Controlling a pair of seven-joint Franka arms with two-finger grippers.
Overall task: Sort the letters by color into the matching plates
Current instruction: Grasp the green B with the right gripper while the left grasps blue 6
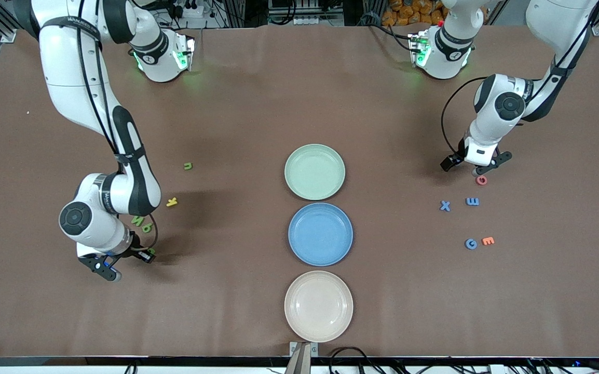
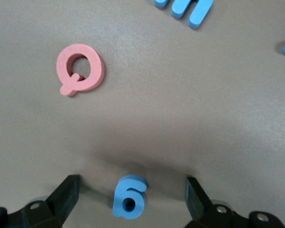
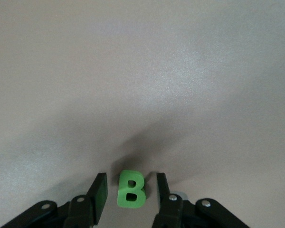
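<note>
My left gripper [image 1: 482,167] is low over the table toward the left arm's end, jaws wide open. In the left wrist view [image 2: 131,180] a blue 6 [image 2: 129,197] lies flat between the fingers, touching neither. A red Q [image 1: 481,180] lies beside it [image 2: 80,69]. My right gripper [image 1: 106,269] is low toward the right arm's end. Its jaws [image 3: 131,175] are open and straddle a green B [image 3: 131,189], with a small gap on each side. The mint green plate [image 1: 314,171], blue plate [image 1: 320,234] and cream plate [image 1: 318,306] sit in a row mid-table, all empty.
A blue X [image 1: 445,206], blue letter [image 1: 472,201], blue G [image 1: 471,243] and orange E [image 1: 488,240] lie near the left gripper. Two green letters [image 1: 143,224], a yellow K [image 1: 172,202] and a yellow-green letter [image 1: 188,166] lie by the right arm.
</note>
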